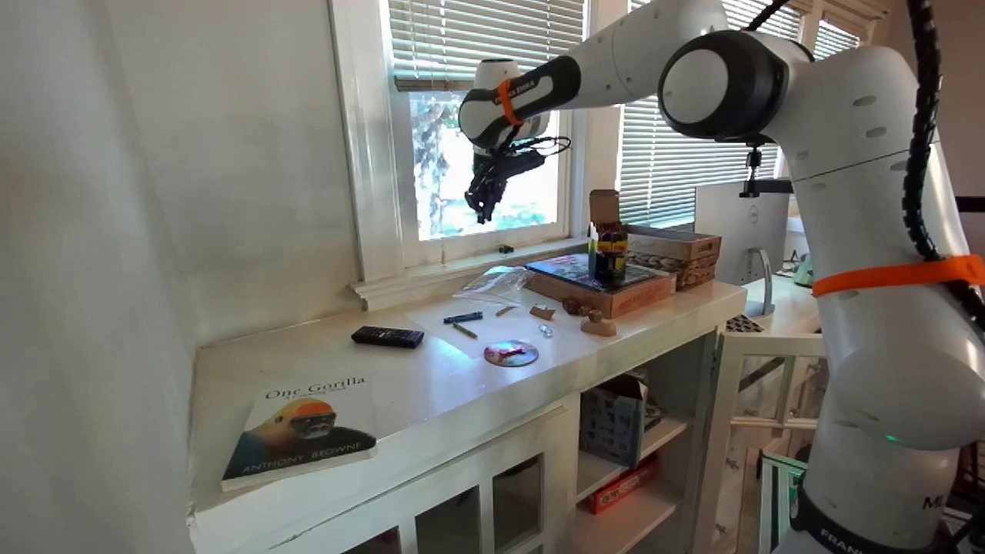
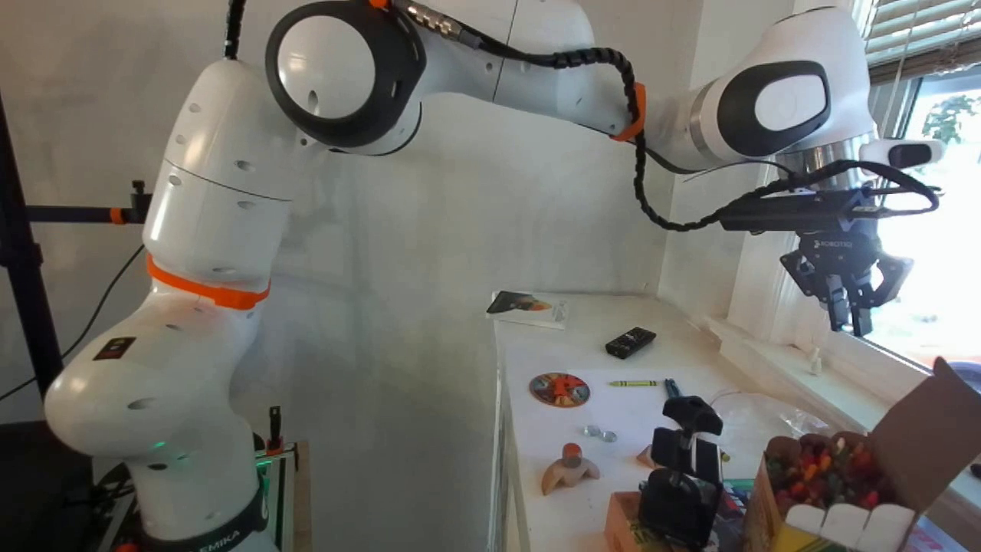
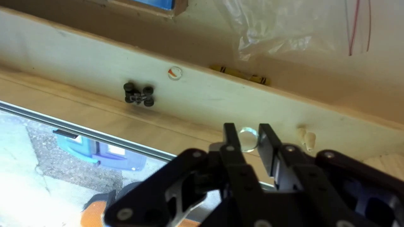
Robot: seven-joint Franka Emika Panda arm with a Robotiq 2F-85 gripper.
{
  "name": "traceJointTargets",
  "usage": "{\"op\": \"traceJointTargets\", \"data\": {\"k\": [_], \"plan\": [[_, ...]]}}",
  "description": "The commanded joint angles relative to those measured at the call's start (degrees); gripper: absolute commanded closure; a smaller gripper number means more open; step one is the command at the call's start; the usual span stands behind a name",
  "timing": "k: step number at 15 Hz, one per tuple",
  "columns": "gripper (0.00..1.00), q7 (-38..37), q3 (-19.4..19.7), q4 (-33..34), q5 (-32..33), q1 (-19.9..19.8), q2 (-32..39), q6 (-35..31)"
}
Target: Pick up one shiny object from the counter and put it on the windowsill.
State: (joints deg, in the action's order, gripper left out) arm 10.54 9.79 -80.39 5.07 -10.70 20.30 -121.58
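Gripper (image 3: 247, 130) above the windowsill (image 3: 195, 97) and apart from it, clenched on a clear, shiny glass piece (image 3: 248, 139). Step in hand, as judged: transport to the windowsill, with the pick accomplished and the placement outstanding. The next move would call for a small shift toward the middle of the windowsill, because in the wrist view the glass piece lines up with the window-side margin; then a straight descent and a gentle release near the surface, since smooth glass may slide or skip if dropped.

Surroundings, in decreasing size. White wall (image 1: 254, 154): past one end of the windowsill. Window (image 1: 531, 192): directly above the windowsill, its blinds (image 1: 492, 31) part raised. Counter (image 1: 454, 385): below the windowsill, on the room side. Book (image 1: 304, 431): on that surface, beyond the windowsill's end. Remote control (image 1: 387, 336): nearer the windowsill than the book. Patterned disc (image 1: 512, 353): well out from the windowsill. Wheeled black piece (image 3: 139, 94): on the windowsill, toward the window. Pale pegs (image 3: 310, 141): also on the windowsill, close together. Two clear beads (image 2: 608, 437): well apart from the windowsill. Round clear piece with an orange mark (image 3: 175, 73): on the windowsill, near its room-side edge.
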Motion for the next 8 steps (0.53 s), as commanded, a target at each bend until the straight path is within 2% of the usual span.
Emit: {"op": "traceJointTargets", "data": {"k": [1, 8], "plan": [[0.94, -2.0, -0.9, 4.1, -1.8, -1.3, 4.7, -2.5], [0.94, -2.7, -2.1, 6.2, -4.7, -2.9, 8.9, -3.6]]}}
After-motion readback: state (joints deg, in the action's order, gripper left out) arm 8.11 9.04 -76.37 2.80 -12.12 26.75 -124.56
